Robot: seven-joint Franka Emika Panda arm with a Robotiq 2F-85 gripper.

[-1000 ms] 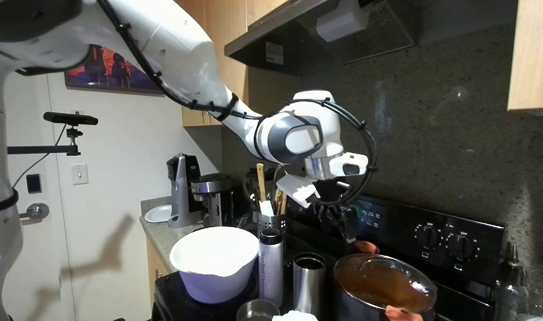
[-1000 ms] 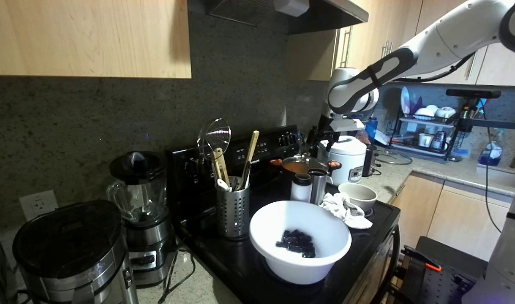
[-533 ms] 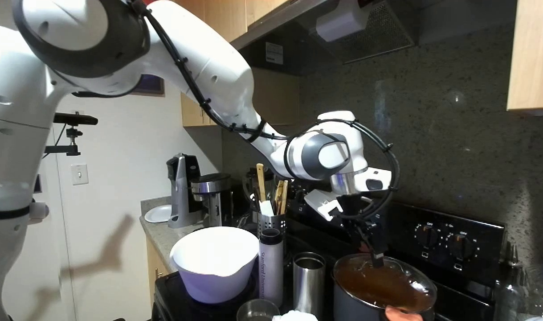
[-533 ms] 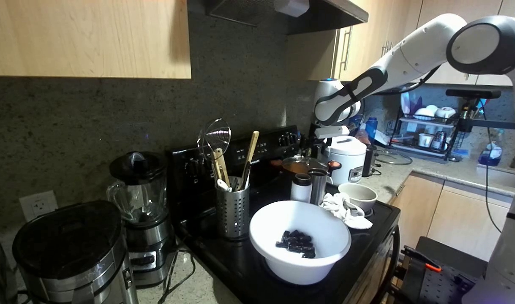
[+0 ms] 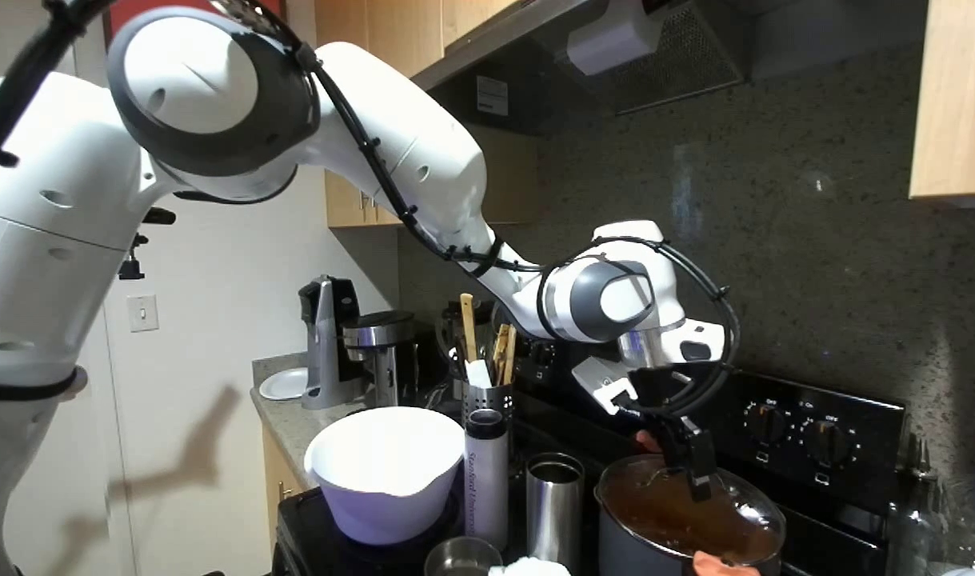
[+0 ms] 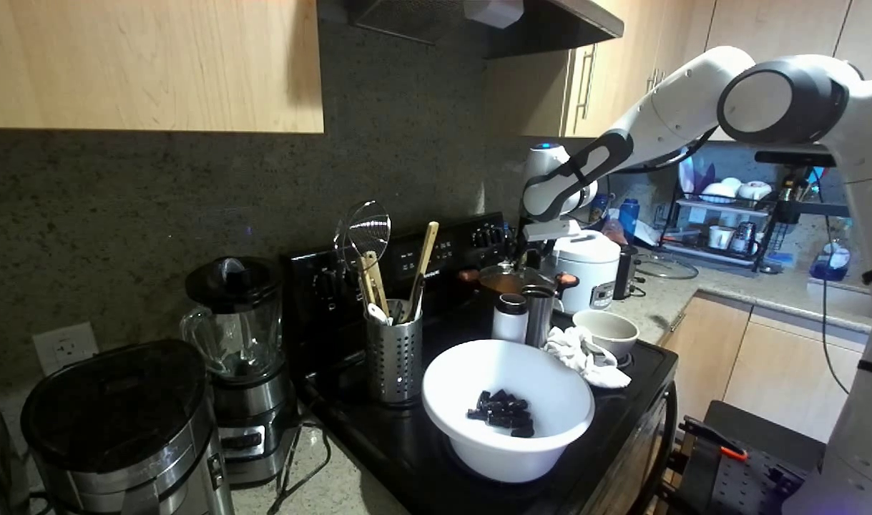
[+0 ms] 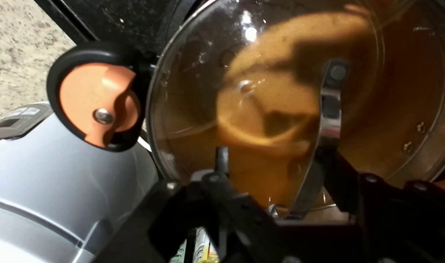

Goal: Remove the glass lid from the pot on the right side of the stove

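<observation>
Wrist view shows me the claw point(image 7: 273, 155), jaws wide apart, holding nothing, over the glass lid point(image 7: 280, 91) resting on its pot point(image 5: 639, 538). The metal handle point(image 7: 330, 113) lies toward three o'clock of the gap, by one jaw; if touching, I cannot tell. Better I shift toward three, centre it, then squeeze gently.

From opposite sides and farther back, both exterior views share the pot point(image 5: 639, 544); the wrist view faces down, close above the glass lid point(image 7: 288, 91), upper right.
</observation>
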